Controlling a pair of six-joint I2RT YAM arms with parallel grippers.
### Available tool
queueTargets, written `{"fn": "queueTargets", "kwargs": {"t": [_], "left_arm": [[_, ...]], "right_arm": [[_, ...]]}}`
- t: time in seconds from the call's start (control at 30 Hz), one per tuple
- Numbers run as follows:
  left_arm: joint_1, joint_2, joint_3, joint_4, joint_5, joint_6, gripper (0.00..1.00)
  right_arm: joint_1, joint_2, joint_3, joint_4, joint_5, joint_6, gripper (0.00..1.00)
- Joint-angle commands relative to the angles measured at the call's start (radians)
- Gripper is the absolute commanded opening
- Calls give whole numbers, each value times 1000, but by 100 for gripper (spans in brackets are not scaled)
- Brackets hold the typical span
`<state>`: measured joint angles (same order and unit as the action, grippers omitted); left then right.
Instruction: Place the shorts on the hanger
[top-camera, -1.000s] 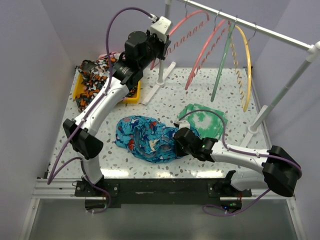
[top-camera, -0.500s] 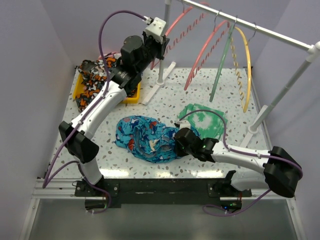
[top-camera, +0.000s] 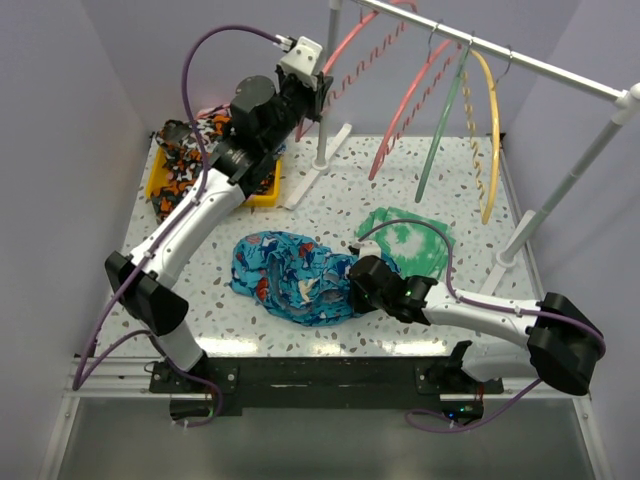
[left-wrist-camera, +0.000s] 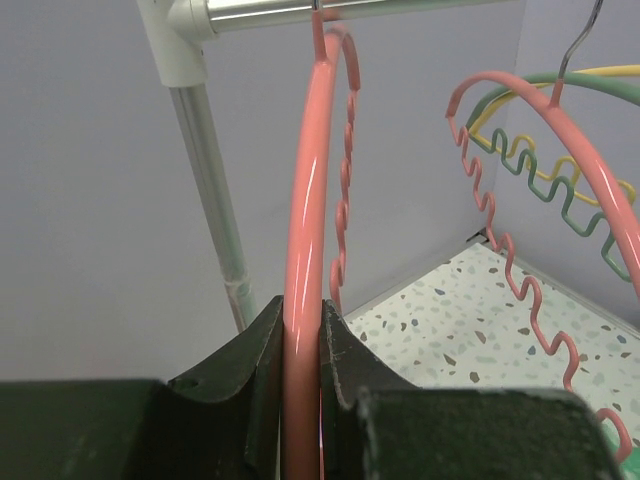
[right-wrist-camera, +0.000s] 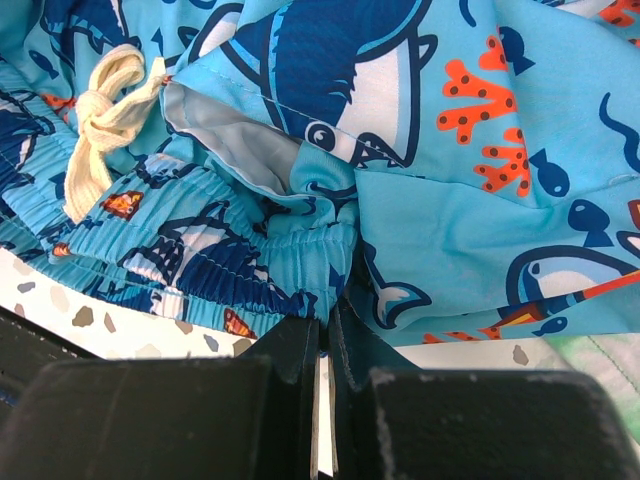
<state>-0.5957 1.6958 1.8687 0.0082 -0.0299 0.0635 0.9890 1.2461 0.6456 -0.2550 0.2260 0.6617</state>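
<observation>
The turquoise shark-print shorts (top-camera: 290, 275) lie crumpled on the speckled table, near the front. My right gripper (top-camera: 356, 283) is shut on their waistband edge (right-wrist-camera: 320, 275); a cream drawstring (right-wrist-camera: 100, 120) shows to the left. My left gripper (top-camera: 318, 92) is raised by the rail's left post and is shut on the arm of a salmon-pink hanger (left-wrist-camera: 305, 230), which hangs from the rail (top-camera: 480, 45) by its hook. A second salmon-pink hanger (top-camera: 410, 105) hangs further right on the rail; it also shows in the left wrist view (left-wrist-camera: 560, 150).
A green hanger (top-camera: 445, 125) and a yellow hanger (top-camera: 490, 130) hang on the rail. A green-and-white cloth (top-camera: 410, 238) lies right of the shorts. An orange-black patterned garment (top-camera: 185, 165) fills a yellow bin (top-camera: 262, 195) at back left. The rack's posts (top-camera: 325, 100) stand on the table.
My left arm has drawn up and to the left with the pink hanger in its jaws. The right gripper and the shorts have not moved.
</observation>
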Motion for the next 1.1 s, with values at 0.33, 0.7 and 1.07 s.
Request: {"fn": "queueTargets", "kwargs": {"t": [0.33, 0.7, 1.07], "left_arm": [[5, -375, -301, -77, -22, 1, 0], [5, -778, -534, -503, 100, 124, 0], [5, -1058, -605, -806, 193, -30, 0]], "right_arm": [[2, -88, -27, -12, 79, 6, 0], [2, -212, -43, -159, 174, 59, 0], [4, -208, 120, -308, 233, 61, 0]]}}
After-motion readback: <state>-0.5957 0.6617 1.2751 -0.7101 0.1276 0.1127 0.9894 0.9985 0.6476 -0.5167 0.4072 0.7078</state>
